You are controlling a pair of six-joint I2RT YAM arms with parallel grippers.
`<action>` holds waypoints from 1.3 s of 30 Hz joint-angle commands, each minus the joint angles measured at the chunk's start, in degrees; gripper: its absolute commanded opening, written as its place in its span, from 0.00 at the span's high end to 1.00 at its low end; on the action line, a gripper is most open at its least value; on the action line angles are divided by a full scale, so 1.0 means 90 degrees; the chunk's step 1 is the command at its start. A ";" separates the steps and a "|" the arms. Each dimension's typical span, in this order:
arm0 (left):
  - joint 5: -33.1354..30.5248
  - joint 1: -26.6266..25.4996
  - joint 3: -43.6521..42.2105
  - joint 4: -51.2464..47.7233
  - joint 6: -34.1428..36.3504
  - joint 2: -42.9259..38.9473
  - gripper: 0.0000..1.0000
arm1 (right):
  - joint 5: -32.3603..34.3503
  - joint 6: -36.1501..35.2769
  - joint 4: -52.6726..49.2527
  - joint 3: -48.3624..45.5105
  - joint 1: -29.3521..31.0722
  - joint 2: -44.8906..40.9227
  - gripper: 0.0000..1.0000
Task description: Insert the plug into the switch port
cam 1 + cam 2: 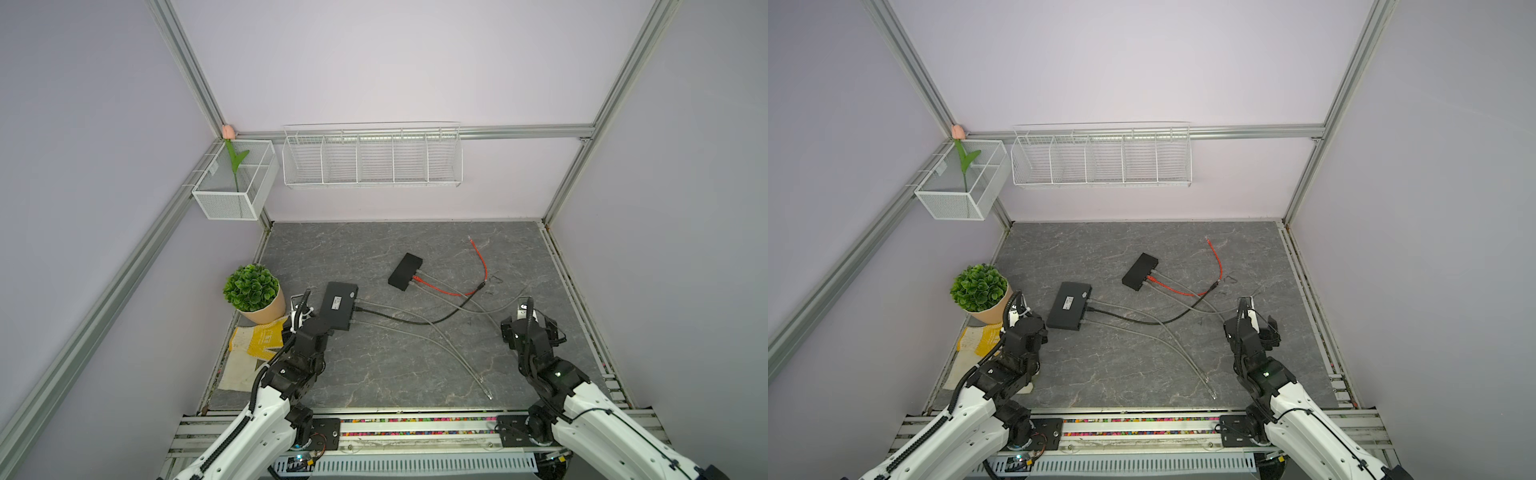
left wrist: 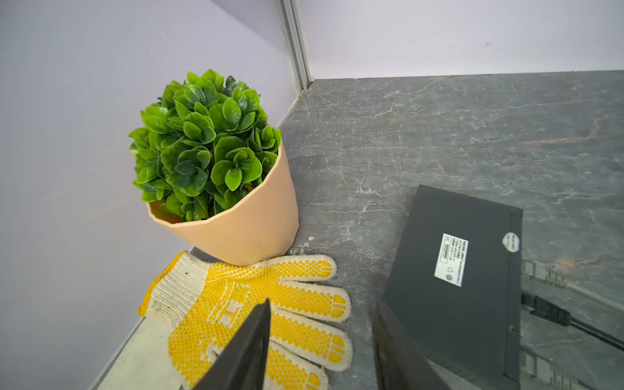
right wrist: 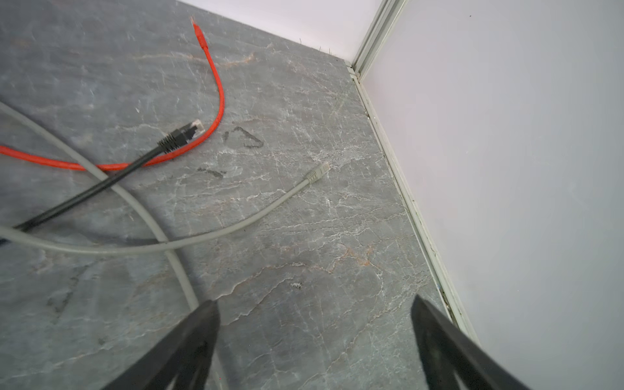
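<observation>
The grey plug [image 3: 317, 172] lies loose on the stone-patterned table [image 3: 304, 236], near the right-hand wall and ahead of the right gripper [image 3: 314, 302]. That gripper's jaws stand wide apart with nothing between them. A black plug [image 3: 187, 131] also lies free nearby, resting across a red cable [image 3: 219, 101].

Two black switches sit toward the middle of the table in both top views. The near switch [image 1: 337, 305] lies label up, with a black and two grey cables in its ports. The far switch [image 1: 405, 271] holds the red cable and grey ones.

The left gripper [image 2: 322, 304] hangs at the near switch's corner, jaws partly apart and empty (contact with the case cannot be told). Just beside it lie a yellow-dotted glove [image 2: 253, 297] and a potted plant [image 2: 202, 145].
</observation>
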 commanded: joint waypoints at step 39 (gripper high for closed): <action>-0.0323 -0.0400 0.0396 0.0275 0.0011 0.1658 0.01 | -0.1261 -0.0149 0.0611 -0.0066 -0.0564 0.0771 0.11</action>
